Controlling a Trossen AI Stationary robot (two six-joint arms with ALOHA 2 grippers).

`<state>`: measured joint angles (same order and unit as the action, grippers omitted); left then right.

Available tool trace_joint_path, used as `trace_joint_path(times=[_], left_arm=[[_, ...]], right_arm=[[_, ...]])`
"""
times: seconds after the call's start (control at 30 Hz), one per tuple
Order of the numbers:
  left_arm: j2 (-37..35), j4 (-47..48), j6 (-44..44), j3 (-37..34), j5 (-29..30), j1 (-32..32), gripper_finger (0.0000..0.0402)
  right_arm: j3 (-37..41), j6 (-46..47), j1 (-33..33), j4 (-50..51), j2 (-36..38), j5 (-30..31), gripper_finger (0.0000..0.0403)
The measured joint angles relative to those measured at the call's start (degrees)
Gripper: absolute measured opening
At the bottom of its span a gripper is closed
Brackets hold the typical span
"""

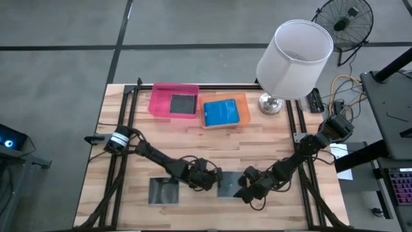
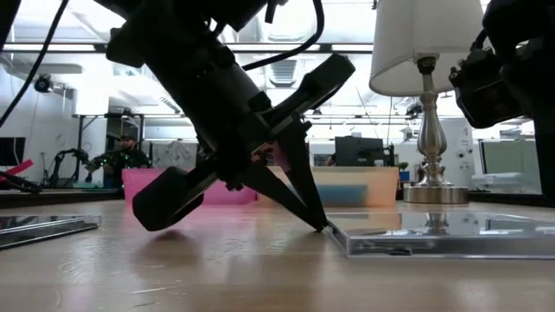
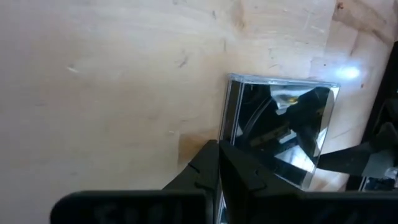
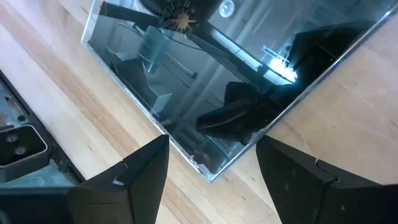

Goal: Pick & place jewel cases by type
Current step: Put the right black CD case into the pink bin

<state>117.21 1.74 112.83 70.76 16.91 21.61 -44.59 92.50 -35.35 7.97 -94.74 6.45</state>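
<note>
Nearest the low camera, the left gripper (image 2: 325,227) is clenched empty, its tip touching the edge of a dark case (image 2: 442,232) flat on the table (image 1: 270,138); the right gripper (image 4: 211,163) stands released over that case's corner. From above, the pink tray (image 1: 161,102) holds one dark case (image 1: 183,104) and the orange tray (image 1: 243,103) one blue case (image 1: 221,112). Four cases show in all: three dark, counting another (image 1: 164,191) on the table near the left arm, and one blue.

No text or label can be read.
</note>
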Motion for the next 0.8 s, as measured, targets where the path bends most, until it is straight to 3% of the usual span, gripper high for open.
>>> trace_joint_path(times=[0.37, 0.8], left_arm=[[-0.42, 5.11, -3.94, 0.22, -4.90, 0.41, 0.0000], [-0.39, 5.59, -7.56, 0.20, -9.31, 0.76, 0.0000]], right_arm=[[-0.07, 10.81, 0.00, 2.82, 0.11, 8.68, 0.0235], [-0.16, 11.99, 0.09, 7.62, 1.14, 9.11, 0.0235]])
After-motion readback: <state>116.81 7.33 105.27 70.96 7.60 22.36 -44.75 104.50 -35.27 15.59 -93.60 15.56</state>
